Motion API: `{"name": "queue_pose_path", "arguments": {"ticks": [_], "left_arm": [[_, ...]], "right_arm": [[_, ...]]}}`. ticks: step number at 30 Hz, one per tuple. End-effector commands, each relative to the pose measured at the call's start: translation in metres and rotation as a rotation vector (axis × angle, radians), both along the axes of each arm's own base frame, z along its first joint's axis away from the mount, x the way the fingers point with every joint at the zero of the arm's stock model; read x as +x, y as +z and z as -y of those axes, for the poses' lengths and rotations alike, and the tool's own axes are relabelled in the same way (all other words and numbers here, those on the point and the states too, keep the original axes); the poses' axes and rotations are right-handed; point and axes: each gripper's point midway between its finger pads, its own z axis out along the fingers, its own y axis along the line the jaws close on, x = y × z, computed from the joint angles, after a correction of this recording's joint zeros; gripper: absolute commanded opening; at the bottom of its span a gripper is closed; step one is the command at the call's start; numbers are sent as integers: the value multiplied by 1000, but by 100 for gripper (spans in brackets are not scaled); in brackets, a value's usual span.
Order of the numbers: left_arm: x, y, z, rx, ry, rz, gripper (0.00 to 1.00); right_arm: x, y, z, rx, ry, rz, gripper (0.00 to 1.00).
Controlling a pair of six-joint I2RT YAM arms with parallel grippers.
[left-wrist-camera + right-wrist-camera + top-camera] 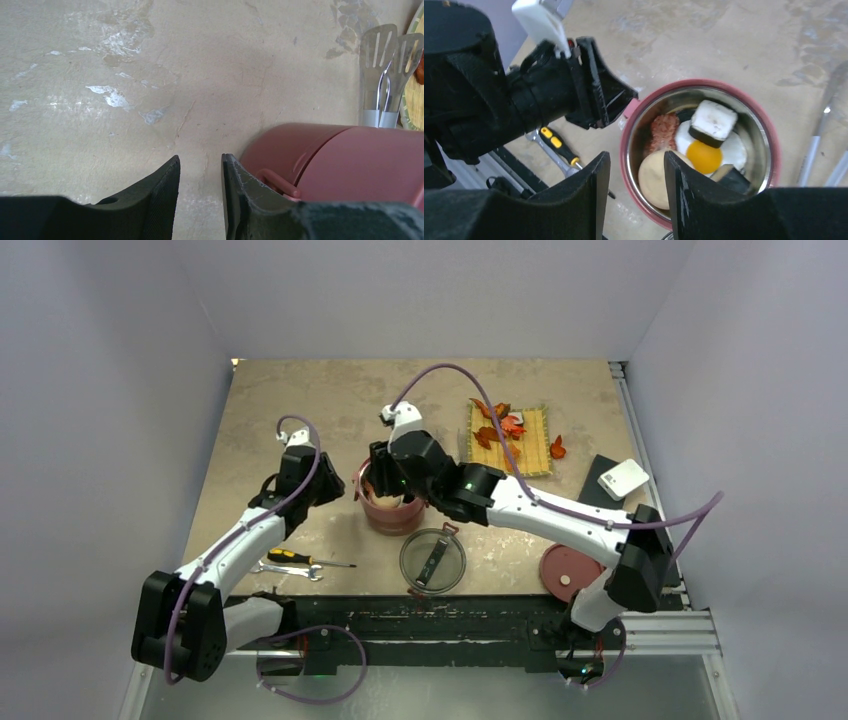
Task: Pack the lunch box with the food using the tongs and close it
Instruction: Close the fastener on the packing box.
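**Tongs** (pixel 372 80). Slim bright steel with two slotted blades, lying on the table (pixel 150 75). They are ahead and to the right of the left gripper (pixel 201 161), past the lunch box (pixel 360 165). They also lie off to the right of the right gripper (pixel 636 156), where they are blurred, so we cannot say how the joined end lies.
- Handling: we judge them light, stiff, springy and slick. Lying flat, they offer little to catch.
- Hold: we would take them across both arms about midway, so that a squeeze closes the blades.

**Lunch box.** One open bowl, below and just ahead of the right jaws. Its side handle (pixel 280 182) sits just beside the left gripper's right-hand finger. It holds a fried egg (pixel 706 155), a bun (pixel 656 175) and a white cube (pixel 713 121), among others.

**Jaws.** Both pairs stand apart with nothing between them.

**Leaves.** Autumn leaves (pixel 505 425) on the yellow mat (pixel 535 445), beyond the right jaws.

**Lids.** The top lid (pixel 433 560) and the red disc lid (pixel 570 570) lie nearer the arm bases than either pair of jaws.
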Motion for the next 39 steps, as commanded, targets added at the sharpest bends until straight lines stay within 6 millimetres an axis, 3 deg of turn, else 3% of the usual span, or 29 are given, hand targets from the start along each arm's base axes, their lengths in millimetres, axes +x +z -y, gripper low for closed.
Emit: {"name": "queue_pose_path", "arguments": {"ticks": [1, 10, 23, 30, 39], "left_arm": [[17, 19, 2, -52, 15, 70, 35], [15, 15, 1, -66, 13, 62, 34], [15, 16, 0, -64, 10, 62, 34], [14, 16, 0, -66, 9, 62, 34], [11, 6, 8, -100, -23, 51, 33]], "right_arm": [[-11, 12, -39, 42, 149, 24, 46], [-10, -18, -58, -46, 158, -2, 33], [-2, -47, -58, -127, 119, -22, 28], [-2, -64, -57, -168, 112, -41, 12], [-6, -80, -50, -216, 110, -62, 12]]}}
